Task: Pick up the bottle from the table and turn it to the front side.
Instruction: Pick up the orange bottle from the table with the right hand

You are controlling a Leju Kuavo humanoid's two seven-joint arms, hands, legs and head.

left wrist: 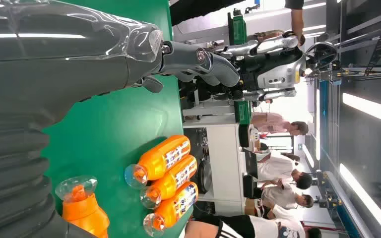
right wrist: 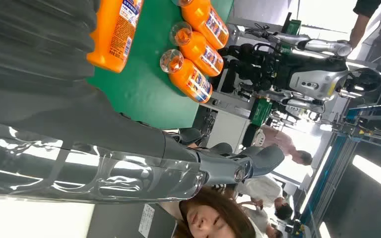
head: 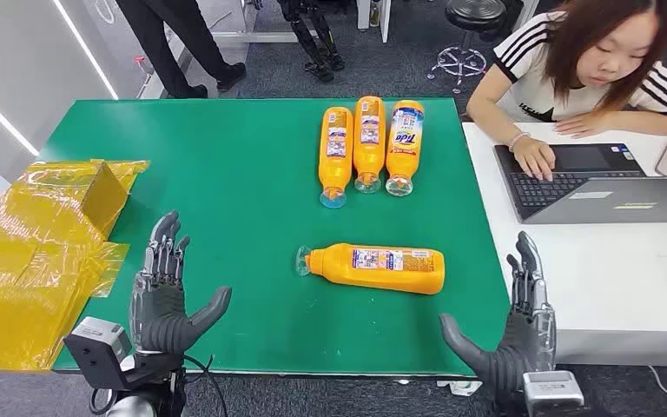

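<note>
Both hands spread, empty: left hand (head: 163,295), right hand (head: 514,334). Target bottle (head: 373,267) lies on green table (head: 226,174) between them, long axis crosswise, cap toward left hand; right hand judged slightly nearer its body

The lone bottle (left wrist: 82,210) is cut off by the left wrist picture's edge, leaving just its clear cap and shoulder; in the right wrist picture the top edge cuts off its cap end. Label print on the 3 bottles (head: 369,143) in a row is mostly too small to read. The picture's edge crops the laptop (head: 599,187).
</note>
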